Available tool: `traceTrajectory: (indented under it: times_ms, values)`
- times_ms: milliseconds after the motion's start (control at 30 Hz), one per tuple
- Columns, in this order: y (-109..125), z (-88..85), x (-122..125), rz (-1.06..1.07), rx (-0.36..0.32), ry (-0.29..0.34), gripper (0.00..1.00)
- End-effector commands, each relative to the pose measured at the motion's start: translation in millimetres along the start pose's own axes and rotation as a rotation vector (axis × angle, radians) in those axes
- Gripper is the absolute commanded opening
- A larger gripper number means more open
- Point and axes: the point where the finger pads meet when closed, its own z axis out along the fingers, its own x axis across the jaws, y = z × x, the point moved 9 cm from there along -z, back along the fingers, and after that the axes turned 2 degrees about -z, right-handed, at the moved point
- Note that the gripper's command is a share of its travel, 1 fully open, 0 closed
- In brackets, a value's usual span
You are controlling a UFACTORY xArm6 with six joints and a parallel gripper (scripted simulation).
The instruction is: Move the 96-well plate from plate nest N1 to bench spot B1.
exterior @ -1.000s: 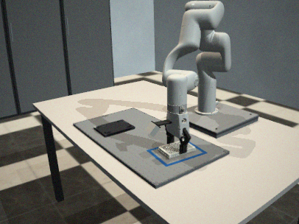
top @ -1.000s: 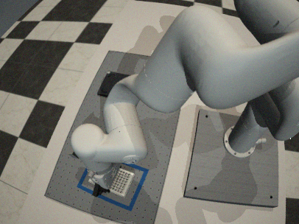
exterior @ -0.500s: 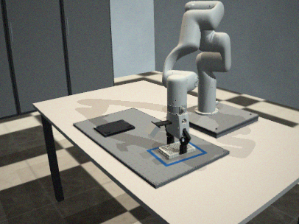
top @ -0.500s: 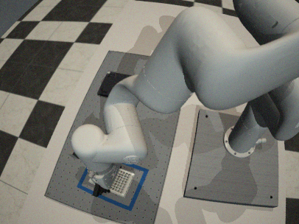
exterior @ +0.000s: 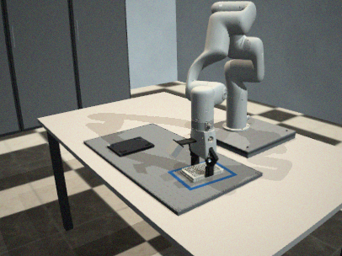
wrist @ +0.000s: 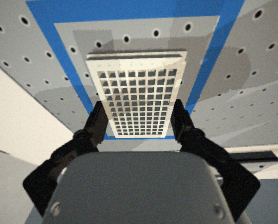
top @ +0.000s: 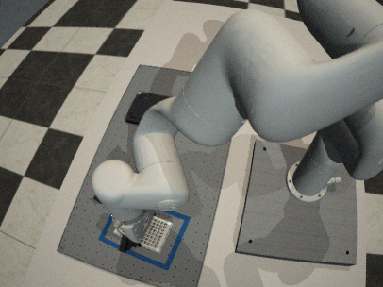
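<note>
I judge the carry nearly done: my black two-finger gripper (wrist: 139,122) is clamped on the long sides of the white gridded 96-well plate (wrist: 137,95), low over the blue taped outline (top: 180,236) at lower centre, with release and squaring left.

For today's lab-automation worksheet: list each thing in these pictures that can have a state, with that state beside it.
96-well plate: right way up, inside the outline, gripped on its long sides.
Gripper: shut on the plate.
Plate nest: vacant.
Taped outline: occupied, plate's long sides along its long sides.
Arm: reaching straight down over the outline.
</note>
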Motion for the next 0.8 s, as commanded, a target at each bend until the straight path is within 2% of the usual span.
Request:
traceTrajectory:
  times_ms: [0, 100, 133, 767]
  values:
    - [-1.0, -0.6, -0.7, 0.0, 0.003, -0.002, 0.0]
    - [-1.0, -0.1, -0.7, 0.0, 0.003, -0.002, 0.0]
    - [-1.0, 0.5, -0.7, 0.0, 0.003, -0.002, 1.0]
    - [-1.0, 0.5, -0.7, 0.0, 0.004, -0.002, 1.0]
